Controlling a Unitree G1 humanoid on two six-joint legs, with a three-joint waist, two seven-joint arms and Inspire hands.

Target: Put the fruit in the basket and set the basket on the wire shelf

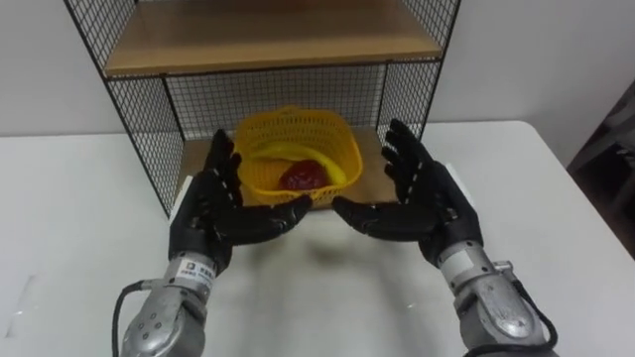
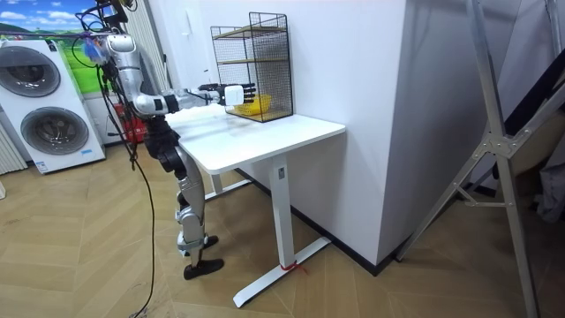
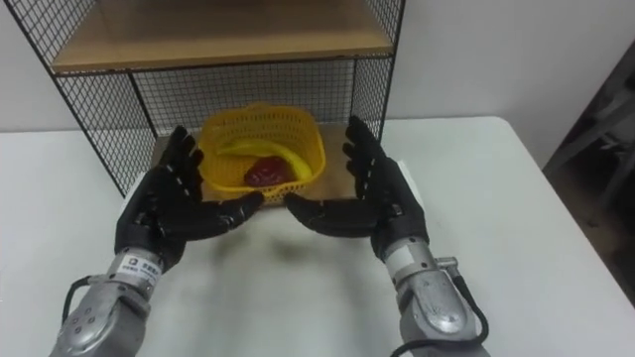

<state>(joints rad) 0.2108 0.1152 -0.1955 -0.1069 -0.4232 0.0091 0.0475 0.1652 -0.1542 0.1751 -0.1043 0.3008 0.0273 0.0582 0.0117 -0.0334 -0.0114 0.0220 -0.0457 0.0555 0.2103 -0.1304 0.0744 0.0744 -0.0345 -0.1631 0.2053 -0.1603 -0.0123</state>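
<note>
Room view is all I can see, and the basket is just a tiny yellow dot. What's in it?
Observer: A banana and a dark red fruit lie in the yellow basket.
Operator: Is it on the shelf yet?
Observer: Yes, it rests on the bottom wooden board of the wire shelf.
Operator: Are the hands grabbing it?
Observer: The left hand and right hand are open, fingers straight, palms facing each other beside its front. Whether they touch it, I cannot tell.
</note>
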